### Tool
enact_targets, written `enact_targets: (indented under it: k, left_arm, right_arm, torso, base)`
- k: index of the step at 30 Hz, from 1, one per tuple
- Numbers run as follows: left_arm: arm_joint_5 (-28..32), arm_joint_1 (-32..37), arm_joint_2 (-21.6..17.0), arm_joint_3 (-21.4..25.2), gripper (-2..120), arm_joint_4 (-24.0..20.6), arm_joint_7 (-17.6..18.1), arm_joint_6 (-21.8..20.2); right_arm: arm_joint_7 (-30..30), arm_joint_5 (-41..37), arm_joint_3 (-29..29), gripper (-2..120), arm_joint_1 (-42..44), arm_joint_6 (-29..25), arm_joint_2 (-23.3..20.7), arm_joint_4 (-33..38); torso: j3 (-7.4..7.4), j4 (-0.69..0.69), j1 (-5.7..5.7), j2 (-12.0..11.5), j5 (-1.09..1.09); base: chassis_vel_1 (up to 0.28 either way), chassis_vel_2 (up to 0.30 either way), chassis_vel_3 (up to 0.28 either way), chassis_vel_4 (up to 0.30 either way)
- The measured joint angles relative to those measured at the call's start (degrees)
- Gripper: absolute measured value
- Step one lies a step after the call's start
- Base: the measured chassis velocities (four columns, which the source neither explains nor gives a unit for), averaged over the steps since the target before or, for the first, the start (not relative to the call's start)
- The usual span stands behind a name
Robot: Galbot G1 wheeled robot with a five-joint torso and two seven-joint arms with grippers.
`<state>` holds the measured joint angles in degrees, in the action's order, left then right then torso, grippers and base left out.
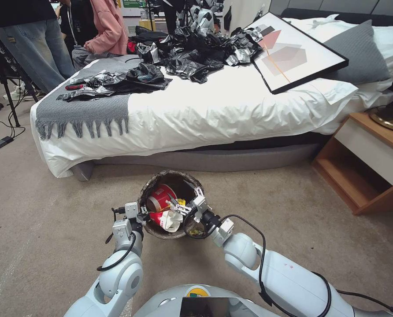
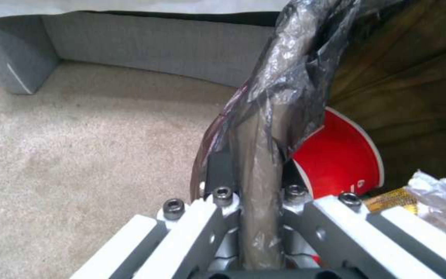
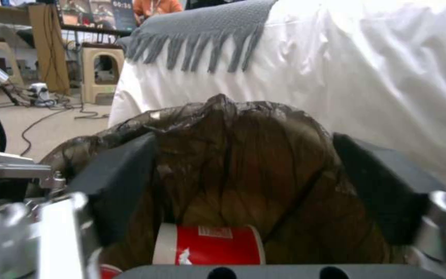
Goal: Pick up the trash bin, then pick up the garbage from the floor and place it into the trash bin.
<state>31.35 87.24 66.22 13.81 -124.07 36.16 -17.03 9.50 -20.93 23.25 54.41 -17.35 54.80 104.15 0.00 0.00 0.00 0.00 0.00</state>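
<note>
1. Left gripper (image 1: 142,215): fingers (image 2: 223,176) clamped on the trash bin (image 1: 172,178) rim, liner pinched between — worth holding level.
2. Right gripper (image 1: 184,208): fingers (image 3: 114,182) spread wide, nothing between them, poised just above the bin's mouth.
3. Red-and-white paper cups (image 1: 160,198) and white tissue (image 1: 172,220) lying below those open fingers, inside the bin.
4. Best lifted straight up — clear of the liner.

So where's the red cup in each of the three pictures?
Head view: the red cup lies inside the trash bin, lower middle, between both grippers.
Left wrist view: it curves out behind the bin's bagged rim, right of middle.
Right wrist view: it sits low in the middle, inside the brown liner.
Shared landmark: the trash bin's dark liner bag.
</note>
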Motion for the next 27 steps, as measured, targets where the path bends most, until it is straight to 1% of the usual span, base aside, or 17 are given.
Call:
enact_targets:
  k: [2,3,9,11,16,19,20,23,24,26,27]
  left_arm:
    - [0.0,-0.1,0.0,0.0,0,0.1,0.0,0.0]
    - [0.0,-0.1,0.0,0.0,0,0.1,0.0,0.0]
    - [0.1,-0.3,0.1,0.0,0,0.2,0.0,0.0]
    - [0.1,-0.3,0.2,0.0,0,0.3,0.0,0.0]
    - [0.1,-0.3,0.1,0.0,0,0.3,0.0,0.1]
    - [0.1,-0.1,0.0,0.3,0,0.3,0.0,0.2]
    - [0.1,-0.1,0.0,0.3,0,0.3,0.0,0.2]
    - [-0.1,0.0,0.1,0.5,0,0.3,0.0,0.4]
    - [-0.1,0.0,0.1,0.5,0,0.3,0.0,0.4]
    - [-0.2,0.1,0.2,0.5,0,0.3,0.0,0.6]
    - [-0.2,0.1,0.2,0.5,0,0.3,0.0,0.6]
  right_arm:
    - [0.2,0.0,0.0,94,-0.1,0.0,0.1,0.0]
    - [0.3,-0.1,0.0,97,-0.1,0.0,0.1,0.0]
    - [1.0,-0.3,-1.1,100,-0.2,0.1,0.2,0.7]
    - [1.5,-1.4,-4.2,100,0.3,0.4,0.1,2.7]
    - [2.6,-2.5,-6.9,100,1.0,1.0,-0.6,4.7]
    - [7.3,-3.4,-15.4,100,4.5,3.6,-1.8,9.1]
    - [7.3,-3.4,-15.4,100,4.5,3.6,-1.8,9.1]
    - [12.3,-3.2,-22.5,100,7.7,7.2,-1.6,11.5]
    - [12.3,-3.2,-22.5,100,7.7,7.2,-1.6,11.5]
    - [13.8,-2.6,-26.2,100,10.2,8.2,-1.5,12.1]
    - [13.8,-2.6,-26.2,100,10.2,8.2,-1.5,12.1]
  torso:
    - [0.00,0.00,0.00,0.0,0.00]
    - [0.00,0.00,0.00,0.0,0.00]
    - [0.00,0.00,0.00,0.0,0.00]
    - [0.00,0.00,0.00,0.0,0.01]
    - [0.00,0.00,0.00,0.0,0.01]
    - [0.00,0.00,0.00,0.0,0.01]
    - [0.00,0.00,0.00,0.0,0.01]
    - [0.00,-0.01,0.00,0.0,0.01]
    - [0.00,-0.01,0.00,0.0,0.01]
    - [0.00,0.00,0.00,0.0,0.02]
    - [0.00,0.00,0.00,0.0,0.02]
  base:
    - [0.000,0.000,0.000,0.000]
    - [0.000,0.000,0.000,0.000]
    - [0.000,0.000,0.000,0.000]
    - [0.000,0.000,0.000,0.000]
    - [0.000,0.000,0.000,0.000]
    - [0.000,0.000,0.000,0.000]
    - [0.000,0.000,0.000,0.000]
    - [0.000,0.000,0.000,0.000]
    - [0.000,0.000,0.000,0.000]
    - [0.000,0.000,0.000,0.000]
    - [0.000,0.000,0.000,0.000]
